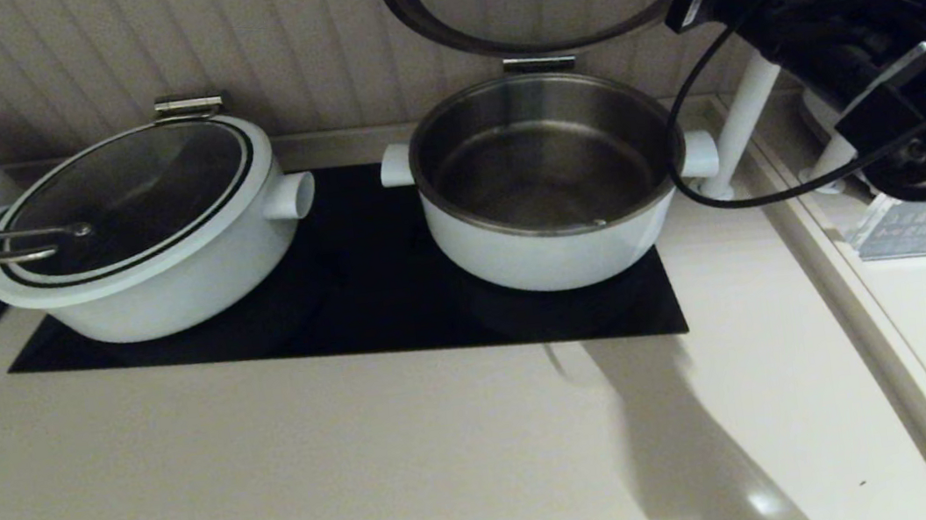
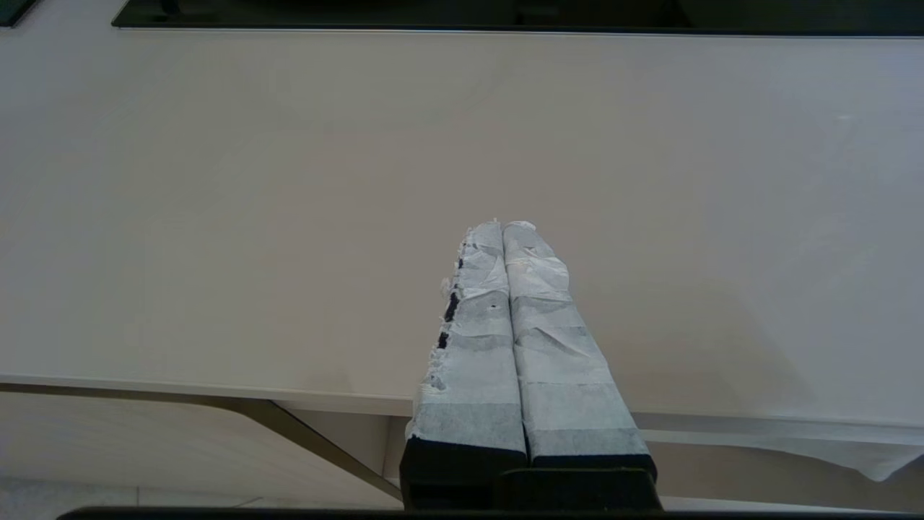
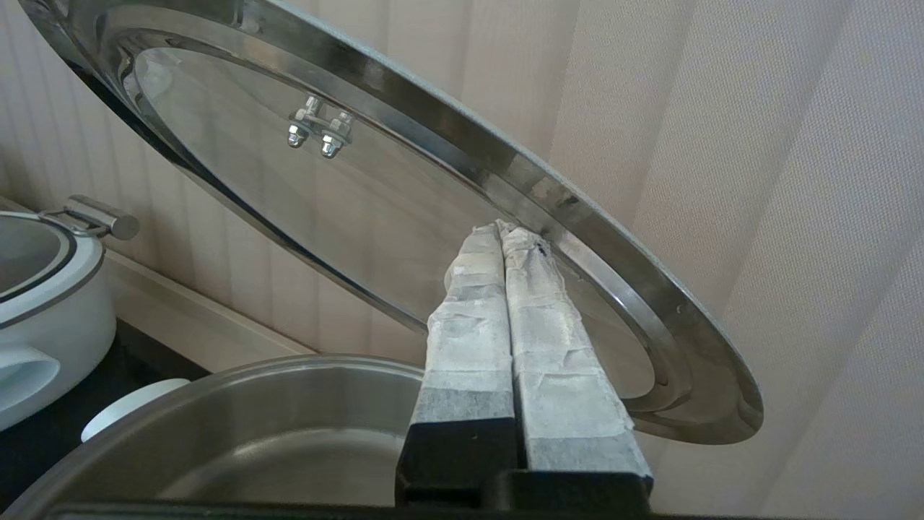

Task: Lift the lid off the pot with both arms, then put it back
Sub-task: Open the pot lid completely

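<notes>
The left gripper (image 2: 505,225) is held low over the bare counter (image 2: 216,217), fingers pressed together on nothing. Further right, the pot (image 1: 544,197) stands open on the black hob (image 1: 363,308), its lid (image 1: 434,25) swung upright on the hinge. The right gripper (image 3: 503,228), fingers closed and empty, is pressed against the lid's underside. The lift seems done; lowering calls for a controlled swing down.

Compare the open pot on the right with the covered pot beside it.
The right pot has its lid swung up on the hinge, baring an empty steel inside; the left pot is shut under its glass lid. The left pot looks wider. Both are white, on the black cooktop.
</notes>
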Robot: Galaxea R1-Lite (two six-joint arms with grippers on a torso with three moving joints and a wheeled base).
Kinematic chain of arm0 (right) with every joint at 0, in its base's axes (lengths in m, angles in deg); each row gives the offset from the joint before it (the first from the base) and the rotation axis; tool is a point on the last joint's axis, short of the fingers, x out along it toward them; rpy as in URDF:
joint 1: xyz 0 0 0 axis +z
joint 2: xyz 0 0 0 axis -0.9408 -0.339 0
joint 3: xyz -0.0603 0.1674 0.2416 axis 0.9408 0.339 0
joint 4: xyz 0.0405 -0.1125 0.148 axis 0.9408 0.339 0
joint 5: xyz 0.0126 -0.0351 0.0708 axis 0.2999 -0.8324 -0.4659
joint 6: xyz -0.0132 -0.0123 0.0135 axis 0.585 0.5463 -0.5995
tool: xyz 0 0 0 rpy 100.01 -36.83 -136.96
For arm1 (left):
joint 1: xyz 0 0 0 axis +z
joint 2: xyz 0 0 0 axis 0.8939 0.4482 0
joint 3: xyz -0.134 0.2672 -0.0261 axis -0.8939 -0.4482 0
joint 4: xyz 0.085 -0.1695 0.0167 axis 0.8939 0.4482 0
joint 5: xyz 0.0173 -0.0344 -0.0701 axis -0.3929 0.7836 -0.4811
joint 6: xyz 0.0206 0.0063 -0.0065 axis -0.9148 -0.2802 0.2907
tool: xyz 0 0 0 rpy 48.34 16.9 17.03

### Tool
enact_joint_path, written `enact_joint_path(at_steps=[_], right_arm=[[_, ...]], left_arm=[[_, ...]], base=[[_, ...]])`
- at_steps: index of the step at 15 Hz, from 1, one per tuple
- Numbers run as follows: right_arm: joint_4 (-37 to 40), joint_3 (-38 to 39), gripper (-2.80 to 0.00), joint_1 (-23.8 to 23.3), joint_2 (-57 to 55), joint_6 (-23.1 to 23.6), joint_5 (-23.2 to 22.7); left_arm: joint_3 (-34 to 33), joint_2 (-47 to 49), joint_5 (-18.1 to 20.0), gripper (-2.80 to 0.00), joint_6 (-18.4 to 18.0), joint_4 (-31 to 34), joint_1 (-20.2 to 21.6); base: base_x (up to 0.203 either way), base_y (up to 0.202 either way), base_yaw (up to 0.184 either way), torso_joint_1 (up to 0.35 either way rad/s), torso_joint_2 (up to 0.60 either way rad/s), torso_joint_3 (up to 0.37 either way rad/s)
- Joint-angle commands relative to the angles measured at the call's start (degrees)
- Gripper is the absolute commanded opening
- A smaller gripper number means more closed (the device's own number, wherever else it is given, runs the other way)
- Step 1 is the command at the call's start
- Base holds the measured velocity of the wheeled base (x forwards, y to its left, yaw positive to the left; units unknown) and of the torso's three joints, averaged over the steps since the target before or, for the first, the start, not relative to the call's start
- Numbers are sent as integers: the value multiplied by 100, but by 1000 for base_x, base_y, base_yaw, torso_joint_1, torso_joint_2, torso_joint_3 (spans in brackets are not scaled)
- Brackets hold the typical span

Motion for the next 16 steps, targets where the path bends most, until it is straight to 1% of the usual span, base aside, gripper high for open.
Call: enact_joint_path(at_steps=[1, 9, 14, 16], right_arm=[[-35, 17, -280, 0, -10, 7, -8], [15, 120, -280, 0, 158, 7, -8], [8, 741, -280, 0, 475, 7, 1], [0, 832, -280, 0, 535, 7, 1]], left_arm=[[0, -5, 2, -280, -2, -2, 1], [0, -5, 2, -280, -2, -2, 1], [0, -5, 2, -280, -2, -2, 1], [0, -5, 2, -280, -2, -2, 1]], base=[[0, 0, 0, 0, 0, 0], [0, 0, 0, 0, 0, 0], [0, 0, 0, 0, 0, 0], [0, 0, 0, 0, 0, 0]])
